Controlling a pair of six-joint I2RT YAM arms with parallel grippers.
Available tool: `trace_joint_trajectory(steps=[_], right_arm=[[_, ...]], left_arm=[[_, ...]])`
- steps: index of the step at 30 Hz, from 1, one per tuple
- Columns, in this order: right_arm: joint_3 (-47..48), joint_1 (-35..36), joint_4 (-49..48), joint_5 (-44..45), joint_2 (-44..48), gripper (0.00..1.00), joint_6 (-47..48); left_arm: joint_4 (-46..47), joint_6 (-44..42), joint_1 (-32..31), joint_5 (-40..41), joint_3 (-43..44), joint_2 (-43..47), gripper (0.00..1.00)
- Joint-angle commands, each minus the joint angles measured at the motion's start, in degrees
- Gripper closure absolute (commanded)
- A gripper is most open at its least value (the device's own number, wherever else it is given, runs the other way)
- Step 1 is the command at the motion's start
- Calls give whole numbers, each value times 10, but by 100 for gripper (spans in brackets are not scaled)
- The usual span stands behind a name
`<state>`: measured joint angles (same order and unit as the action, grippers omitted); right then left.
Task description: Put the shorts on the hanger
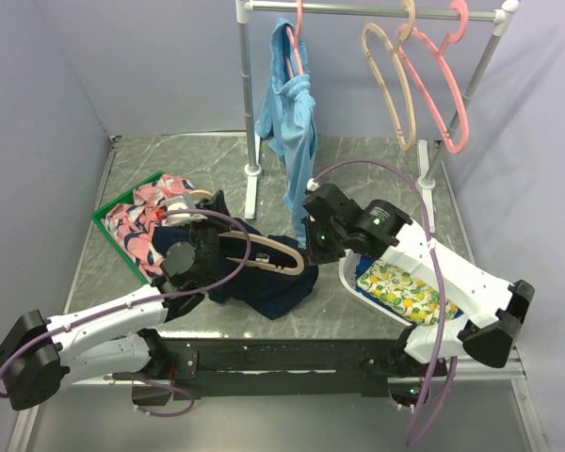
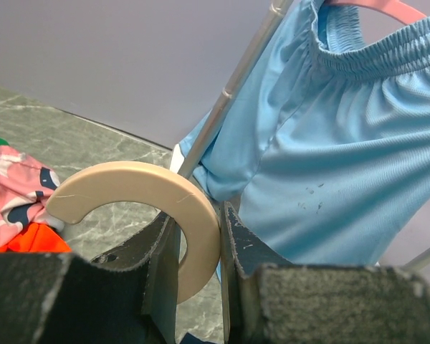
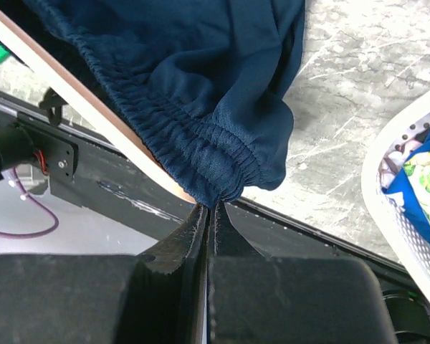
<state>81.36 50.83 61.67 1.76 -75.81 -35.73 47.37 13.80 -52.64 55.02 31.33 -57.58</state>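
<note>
My left gripper [image 2: 201,247] is shut on the hook of the beige hanger [image 2: 129,188], which stands between its two fingers. In the top view the left gripper [image 1: 207,231] holds the hanger [image 1: 271,254] over the table's middle, with the navy shorts [image 1: 264,282] draped on and under it. My right gripper [image 3: 212,208] is shut on the elastic waistband of the shorts [image 3: 193,79], right beside the hanger's arm [image 3: 93,115]. In the top view the right gripper [image 1: 311,247] is at the hanger's right end.
A light-blue garment [image 1: 292,122] hangs on the rack [image 1: 248,94] behind, with pink hangers [image 1: 443,85] and another beige one [image 1: 395,85]. A green tray [image 1: 104,218] of patterned clothes is at left. A white basket [image 1: 350,281] is at right.
</note>
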Motion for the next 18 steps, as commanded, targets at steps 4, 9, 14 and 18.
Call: trace_joint_trajectory(steps=[4,9,14,18], right_arm=[[67,-48,24,-31,-29,100,38],[80,-75,28,-62,-71,100,41],[123,-83,28,-78,-130,100,36],[172,-81,3,-119,-135,100,15]], left_arm=[[132,-132,-40,25,-14,-18,99],[179,-132,-64,32,-47,-45,99],[189,-149,-93,29,-56,-35,99],[133,-110,-99,20,-32,-10,99]])
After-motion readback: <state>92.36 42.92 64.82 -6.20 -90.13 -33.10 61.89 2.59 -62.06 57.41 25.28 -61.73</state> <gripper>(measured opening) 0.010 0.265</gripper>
